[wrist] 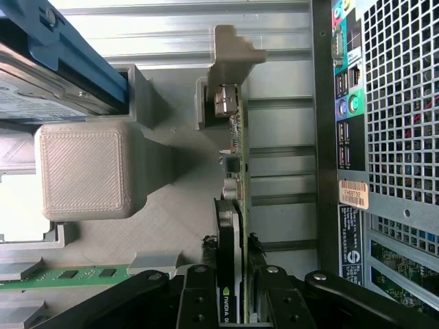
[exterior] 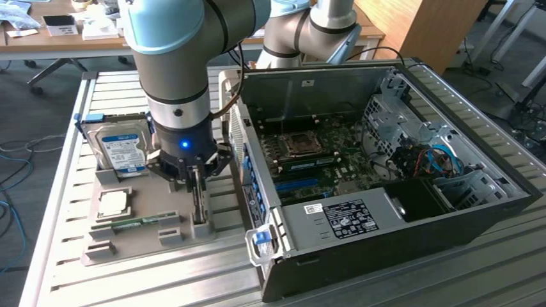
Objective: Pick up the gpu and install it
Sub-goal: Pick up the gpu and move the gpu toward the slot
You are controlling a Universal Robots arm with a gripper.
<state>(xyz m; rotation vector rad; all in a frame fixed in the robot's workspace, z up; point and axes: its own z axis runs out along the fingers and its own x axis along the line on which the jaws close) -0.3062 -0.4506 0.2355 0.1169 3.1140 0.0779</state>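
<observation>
Exterior view: high, off my arm, looking down over grey slatted metal table (exterior: 477,268) and open black computer case (exterior: 477,220).
Wrist view: behind my gripper (wrist: 230,243), close, along grey plastic parts tray (wrist: 171,226).
Shared: tray, case's rear panel.

Lab: robot arm (exterior: 175,70) beside opened computer case (exterior: 384,268).

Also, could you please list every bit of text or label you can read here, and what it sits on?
Nothing reads clearly.
Blue-and-white label on the silver hard drive: too small.
Black-and-white label on the grey power supply box: too small.
Tan sticker on the black computer case: blurred.
Green mark on the green gpu circuit card: blurred logo.
</observation>
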